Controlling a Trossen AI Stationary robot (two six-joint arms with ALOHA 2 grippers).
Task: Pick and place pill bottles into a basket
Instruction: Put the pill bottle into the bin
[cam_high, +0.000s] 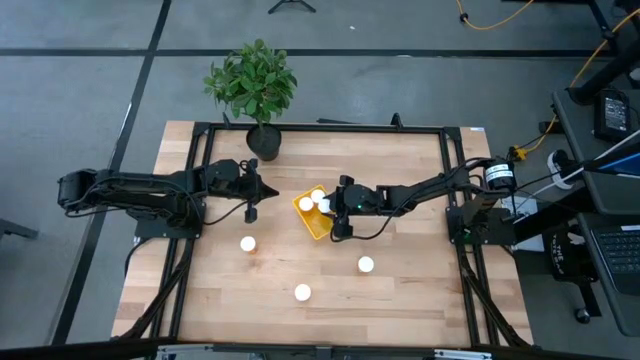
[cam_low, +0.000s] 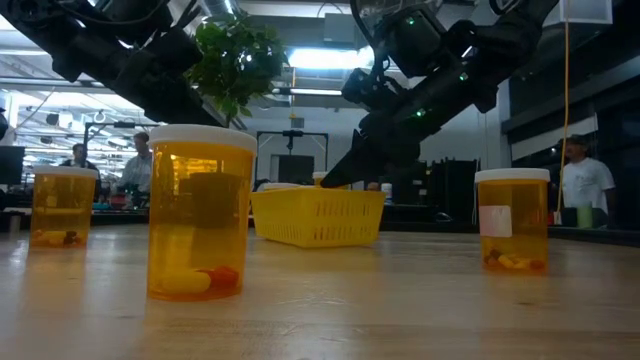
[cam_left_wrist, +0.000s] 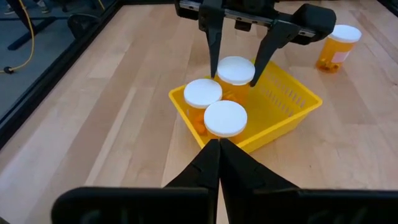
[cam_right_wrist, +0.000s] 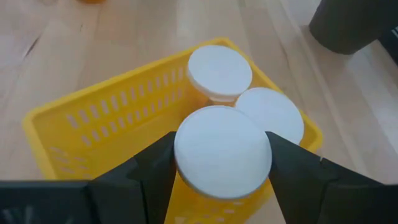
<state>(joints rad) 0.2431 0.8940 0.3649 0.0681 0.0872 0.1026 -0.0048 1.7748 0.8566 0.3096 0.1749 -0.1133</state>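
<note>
The yellow basket (cam_high: 318, 222) stands mid-table and holds three orange pill bottles with white caps. My right gripper (cam_right_wrist: 222, 163) is over the basket, shut on one of them (cam_left_wrist: 235, 70). The other two (cam_left_wrist: 202, 93) (cam_left_wrist: 225, 118) stand upright on the basket's floor beside it. Three more bottles stand upright on the table (cam_high: 248, 243) (cam_high: 366, 264) (cam_high: 302, 292). My left gripper (cam_left_wrist: 219, 148) is shut and empty, above the table just left of the basket. My right gripper pinches the bottle by the rim of its white cap (cam_right_wrist: 186, 155) between its two fingers, one finger (cam_left_wrist: 214, 53) on each side. The fingers come from above, pointing down. The bottle is upright, its body inside the basket's walls; whether its base rests on the floor, I cannot tell.
A black pot with a green plant (cam_high: 262, 140) stands at the table's far edge behind the basket. A dark frame (cam_high: 320, 128) runs around the tabletop. People show in the room beyond the table in the low view (cam_low: 585, 185).
</note>
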